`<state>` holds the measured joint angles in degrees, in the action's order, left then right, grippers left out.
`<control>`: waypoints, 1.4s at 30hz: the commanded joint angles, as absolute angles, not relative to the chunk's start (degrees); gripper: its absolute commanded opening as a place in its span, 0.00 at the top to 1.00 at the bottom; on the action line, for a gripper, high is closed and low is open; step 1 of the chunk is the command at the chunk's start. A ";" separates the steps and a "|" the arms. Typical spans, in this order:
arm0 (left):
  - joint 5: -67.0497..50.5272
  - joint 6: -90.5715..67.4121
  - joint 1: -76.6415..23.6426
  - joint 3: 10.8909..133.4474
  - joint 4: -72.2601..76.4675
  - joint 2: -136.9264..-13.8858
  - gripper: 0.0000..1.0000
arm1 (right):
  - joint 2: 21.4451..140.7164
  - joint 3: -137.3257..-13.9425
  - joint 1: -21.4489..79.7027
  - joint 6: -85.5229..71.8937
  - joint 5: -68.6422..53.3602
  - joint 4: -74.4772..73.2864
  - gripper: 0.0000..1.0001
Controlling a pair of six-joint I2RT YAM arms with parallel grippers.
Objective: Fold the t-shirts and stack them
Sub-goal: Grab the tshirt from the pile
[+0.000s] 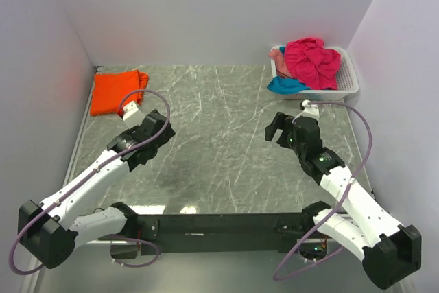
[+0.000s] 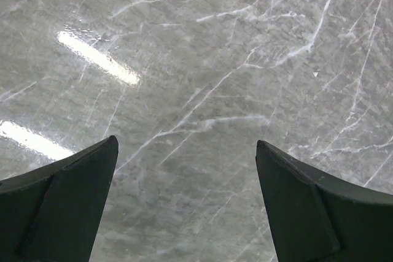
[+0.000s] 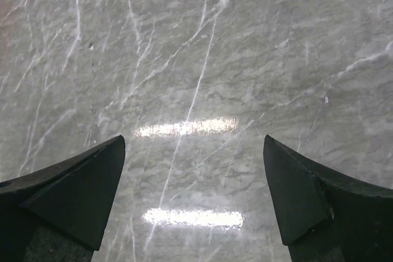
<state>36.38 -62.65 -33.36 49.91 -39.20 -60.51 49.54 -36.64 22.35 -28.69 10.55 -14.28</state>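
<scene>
Top external: marble bench (image 1: 226,121), white walls (image 1: 206,12), orange t-shirt (image 1: 116,92); wrist views show left tool (image 2: 186,141) and right tool (image 3: 193,137) spread wide, holding nothing.

On the grey marbled table (image 1: 219,135), a white slatted basket (image 1: 348,73), far right corner.

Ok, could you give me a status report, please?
Left claw and right claw open, empty. Orange t-shirt laid far left; others heaped in basket. Nothing blocking.

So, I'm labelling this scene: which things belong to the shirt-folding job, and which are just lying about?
Job: orange t-shirt, folded, far left; magenta t-shirt, teal t-shirt, salmon-pink t-shirt, crumpled together far right.
Lying about: white basket holding those three; marble table.
</scene>
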 commanded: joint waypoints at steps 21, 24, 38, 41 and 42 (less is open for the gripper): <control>38.85 -58.10 -32.61 55.81 -33.75 -70.91 0.00 | 114.58 -115.80 0.26 -21.90 14.24 -30.23 0.02; 37.71 -57.40 -32.34 57.13 -32.79 -73.65 0.01 | 126.71 -130.13 -3.07 -20.13 14.50 -31.73 0.03; 37.00 -57.92 -31.73 61.00 -34.45 -79.72 0.01 | 144.94 -138.35 -6.77 -24.17 7.12 -8.01 0.25; 36.74 -58.01 -31.64 60.82 -34.45 -79.19 0.01 | 142.65 -135.62 -6.77 -24.08 8.43 -5.89 0.57; 36.83 -58.01 -31.64 60.65 -34.45 -79.02 0.01 | 141.52 -135.53 -6.85 -23.65 8.87 -5.89 0.70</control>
